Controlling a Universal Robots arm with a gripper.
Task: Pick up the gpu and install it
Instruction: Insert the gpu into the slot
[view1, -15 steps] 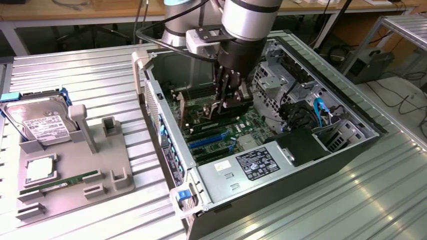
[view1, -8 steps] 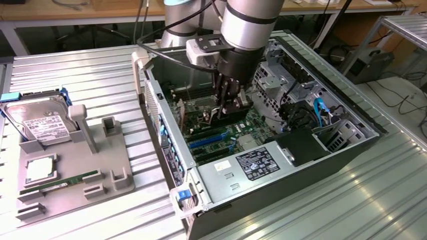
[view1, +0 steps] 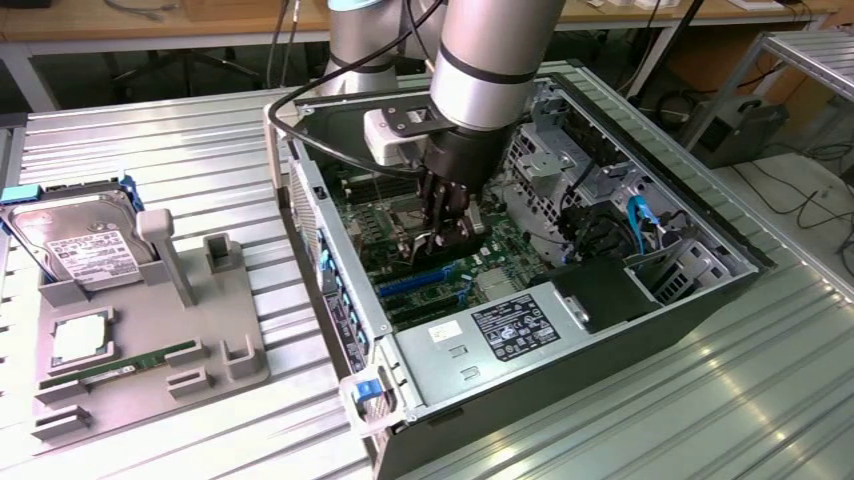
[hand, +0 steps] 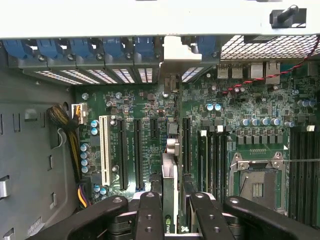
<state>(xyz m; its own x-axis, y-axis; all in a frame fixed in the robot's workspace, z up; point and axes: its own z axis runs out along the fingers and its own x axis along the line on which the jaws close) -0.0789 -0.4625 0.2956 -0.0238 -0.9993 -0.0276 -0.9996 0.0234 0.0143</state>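
On the exterior view's left, a grey tray (view1: 200, 330) sits on the ribbed metal bench (view1: 174, 130). The tray carries a silver hard drive (view1: 87, 250), a square processor (view1: 80, 340) and a slim green memory stick (view1: 127, 362).

At the centre of the exterior view, the open computer case (view1: 721, 240) lies on its side with the motherboard (hand: 250, 110) exposed. The arm reaches down into the case, placing the end effector (view1: 447, 228) low over the board.

In the wrist view, the end effector (hand: 175, 197) is partly closed. Its black fingers (hand: 150, 215) grip the gpu (hand: 170, 185) from both sides. The gpu stands on edge between the fingers and extends away from them toward the rear wall of the case. The silvery bracket (hand: 176, 52) meets the row of slot openings there. The card lies in line with the black expansion slots, between the white slot (hand: 104, 150) and the processor socket (hand: 257, 180). Whether its edge connector is fully seated cannot be told.

Toward the exterior view's right, the power supply (view1: 514, 325) occupies the near corner of the case.
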